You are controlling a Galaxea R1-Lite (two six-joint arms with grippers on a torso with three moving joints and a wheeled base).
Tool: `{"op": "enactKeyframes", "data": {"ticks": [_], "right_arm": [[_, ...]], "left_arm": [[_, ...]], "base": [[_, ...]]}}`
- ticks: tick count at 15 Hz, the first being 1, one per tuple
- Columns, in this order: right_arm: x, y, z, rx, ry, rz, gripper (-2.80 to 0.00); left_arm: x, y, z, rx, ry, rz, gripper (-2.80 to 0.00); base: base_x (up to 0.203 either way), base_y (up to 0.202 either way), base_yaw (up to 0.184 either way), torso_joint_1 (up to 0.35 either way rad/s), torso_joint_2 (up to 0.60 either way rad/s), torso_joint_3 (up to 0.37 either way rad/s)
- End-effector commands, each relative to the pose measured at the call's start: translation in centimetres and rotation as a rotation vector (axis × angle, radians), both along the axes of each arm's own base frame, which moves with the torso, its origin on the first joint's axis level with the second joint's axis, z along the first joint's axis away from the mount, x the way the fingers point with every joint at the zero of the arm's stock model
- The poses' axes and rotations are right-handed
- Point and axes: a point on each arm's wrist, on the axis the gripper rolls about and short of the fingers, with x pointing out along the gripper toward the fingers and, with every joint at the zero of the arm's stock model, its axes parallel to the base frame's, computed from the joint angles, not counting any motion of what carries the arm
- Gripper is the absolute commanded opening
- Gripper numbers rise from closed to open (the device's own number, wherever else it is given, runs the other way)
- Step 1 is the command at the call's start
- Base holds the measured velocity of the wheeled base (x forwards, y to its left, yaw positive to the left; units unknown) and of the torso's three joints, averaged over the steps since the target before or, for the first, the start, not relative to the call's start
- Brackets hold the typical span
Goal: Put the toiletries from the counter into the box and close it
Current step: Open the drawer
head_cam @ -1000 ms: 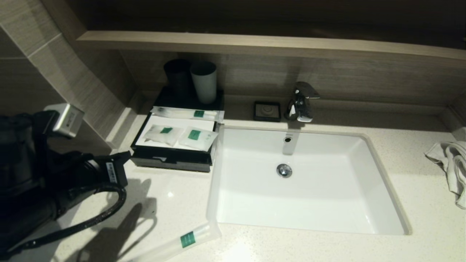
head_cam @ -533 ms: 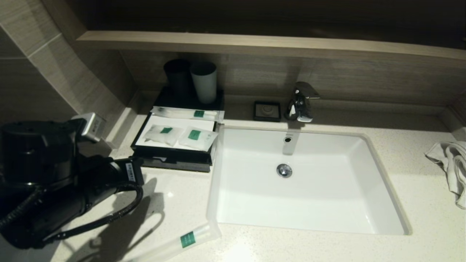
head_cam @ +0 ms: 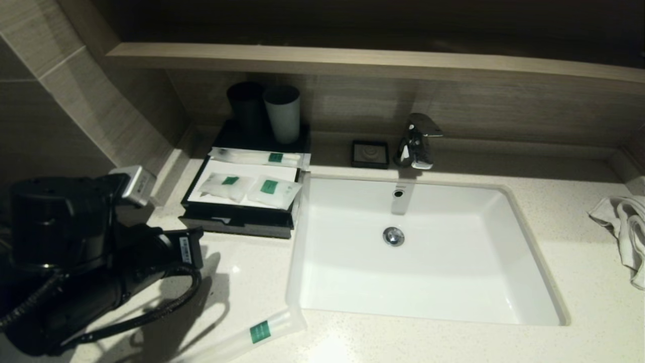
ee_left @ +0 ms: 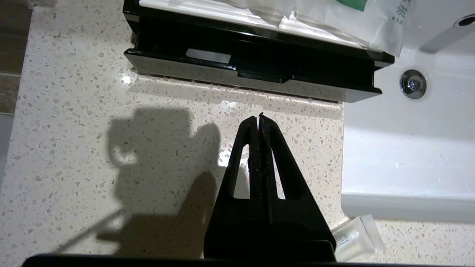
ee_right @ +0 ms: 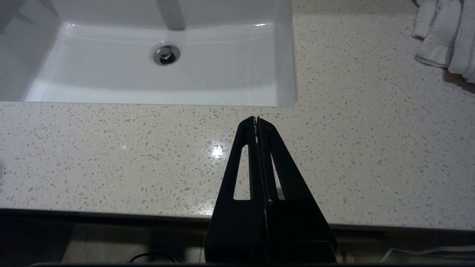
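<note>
Now the black box [head_cam: 237, 217] sits at the back left of the counter [head_cam: 504, 343], right beside the sink [head_cam: 423, 282]. Its white top holds two small pouches [head_cam: 227, 184] side by side. One long packet [head_cam: 259, 157] lies across the back of the box, in front of two cups [head_cam: 283, 113]. The drawer [ee_left: 245, 76] at the front of the box sticks out a little.

Another long packet [head_cam: 252, 335] lies on the counter near the front edge, just by the sink's front left corner. It is well apart from the box.

Over the left part of the counter hangs the left gripper [ee_left: 258, 118], in front of the drawer but not touching it. Its fingers are pressed together and hold nothing. Its shadow falls on the counter below.

By the front edge of the counter, below the sink, is the right gripper [ee_right: 256, 119]. Its fingers are pressed together too, with nothing between them.

At the back of the counter stand a tap [head_cam: 417, 141] and a small black dish [head_cam: 370, 153]. A white towel [head_cam: 625, 227] lies bunched at the right edge.
</note>
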Motion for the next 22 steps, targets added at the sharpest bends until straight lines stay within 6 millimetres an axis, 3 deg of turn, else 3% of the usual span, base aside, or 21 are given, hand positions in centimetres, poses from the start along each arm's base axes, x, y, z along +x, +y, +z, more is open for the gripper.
{"op": "enactKeyframes", "data": {"ticks": [1,9,22], "right_arm": [[0.0,0.0,0.0,0.000,0.000,0.000,-2.80],[0.0,0.0,0.0,0.000,0.000,0.000,-2.80],[0.0,0.0,0.0,0.000,0.000,0.000,-2.80]], "left_arm": [[-0.5,-0.3,-0.2,0.008,0.003,-0.023,-2.80],[-0.1,-1.1,-2.5,0.086,0.081,-0.065,-2.80],[2.8,-2.9,-3.1,0.087,0.065,-0.064,-2.80]], "base": [[0.000,0.000,0.000,0.000,0.00,0.000],[0.000,0.000,0.000,0.000,0.00,0.000],[0.000,0.000,0.000,0.000,0.00,0.000]]}}
